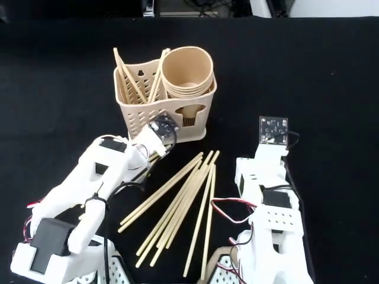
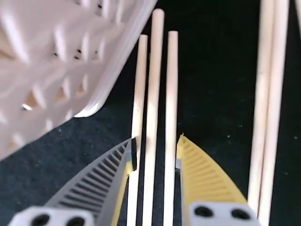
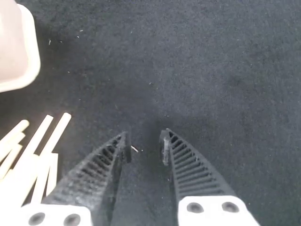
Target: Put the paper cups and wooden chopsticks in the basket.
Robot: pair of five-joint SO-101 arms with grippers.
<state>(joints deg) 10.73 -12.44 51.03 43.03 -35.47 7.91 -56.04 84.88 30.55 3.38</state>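
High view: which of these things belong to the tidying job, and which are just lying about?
Job: basket; paper cups stacked in it; chopsticks standing in it; loose chopsticks lying in front of it; three chopsticks between the left pincer's part-open jaws.
Just there: black table cloth; right pincer, open over bare cloth.

Three pale wooden chopsticks [image 2: 151, 94] lie side by side, between the part-open jaws of my left gripper [image 2: 155, 146], beside the cream slotted basket [image 1: 142, 112] just ahead. Stacked tan cups [image 1: 187, 71] stand upright inside it; more sticks [image 1: 127, 77] lean in its other compartment. A fan of loose chopsticks [image 1: 183, 201] lies between that gripper and my right gripper [image 3: 143, 143].
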